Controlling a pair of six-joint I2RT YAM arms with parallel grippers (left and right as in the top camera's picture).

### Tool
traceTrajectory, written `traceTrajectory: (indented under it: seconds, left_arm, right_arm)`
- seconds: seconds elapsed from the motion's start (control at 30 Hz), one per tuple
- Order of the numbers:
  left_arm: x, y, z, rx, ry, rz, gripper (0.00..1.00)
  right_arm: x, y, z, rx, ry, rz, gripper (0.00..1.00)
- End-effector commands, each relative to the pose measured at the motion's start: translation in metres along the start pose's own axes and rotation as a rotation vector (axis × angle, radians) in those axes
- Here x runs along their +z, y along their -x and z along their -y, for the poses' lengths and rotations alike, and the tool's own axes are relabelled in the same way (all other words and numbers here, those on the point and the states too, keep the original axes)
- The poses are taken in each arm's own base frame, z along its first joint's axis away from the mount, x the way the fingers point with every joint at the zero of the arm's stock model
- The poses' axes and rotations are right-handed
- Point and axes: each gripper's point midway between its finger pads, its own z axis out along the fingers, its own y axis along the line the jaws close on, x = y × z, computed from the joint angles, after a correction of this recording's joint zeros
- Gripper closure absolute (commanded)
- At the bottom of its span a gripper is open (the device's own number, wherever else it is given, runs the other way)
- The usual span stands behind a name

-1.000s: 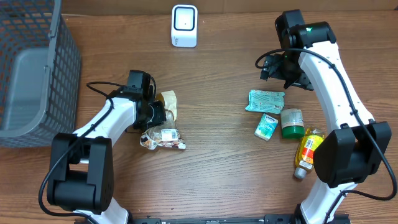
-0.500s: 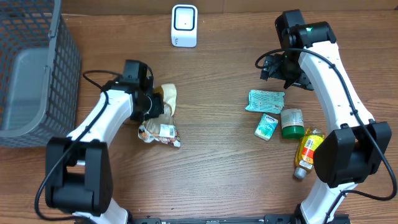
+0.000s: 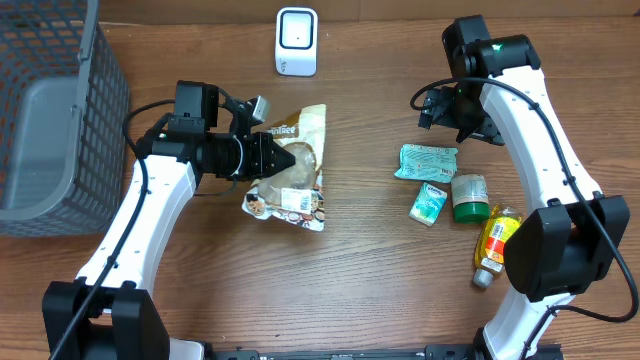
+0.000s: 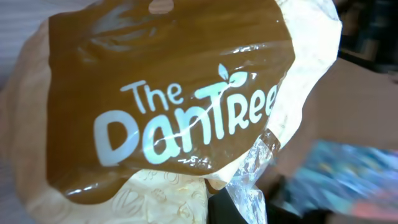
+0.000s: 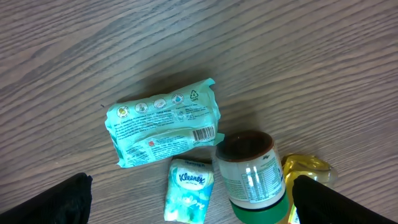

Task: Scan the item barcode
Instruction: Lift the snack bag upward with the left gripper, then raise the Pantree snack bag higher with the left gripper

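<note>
My left claw (image 3: 268, 157) is clenched on the brown-and-cream snack bag (image 3: 296, 188). My right claw (image 3: 432, 106) hangs released over the worktop (image 3: 370, 270).

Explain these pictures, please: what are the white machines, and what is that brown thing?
Two robot arms at a table, each ending in a two-finger gripper. One picture looks down from above; the others come from wrist cameras. The left gripper is shut on a brown snack bag, which fills its wrist view. The right gripper hangs open near a teal packet, tissue pack, jar and yellow bottle. A white scanner and grey basket stand nearby.
</note>
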Motion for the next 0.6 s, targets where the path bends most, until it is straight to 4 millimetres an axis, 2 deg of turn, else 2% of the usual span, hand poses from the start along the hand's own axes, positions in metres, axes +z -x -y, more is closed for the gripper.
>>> traceTrajectory:
  seconds: [0.0,0.57]
  left_arm:
    - [-0.0068,-0.0024,0.0272,-0.012,-0.141,-0.024,0.96]
    - [-0.0062,-0.0051,0.0271,-0.059,-0.138,-0.036,0.95]
  right_arm:
    - [-0.0088,0.005,0.0,0.006,0.003,0.033,0.0]
    - [-0.0088,0.005,-0.0001,0.006,0.003,0.033,0.0]
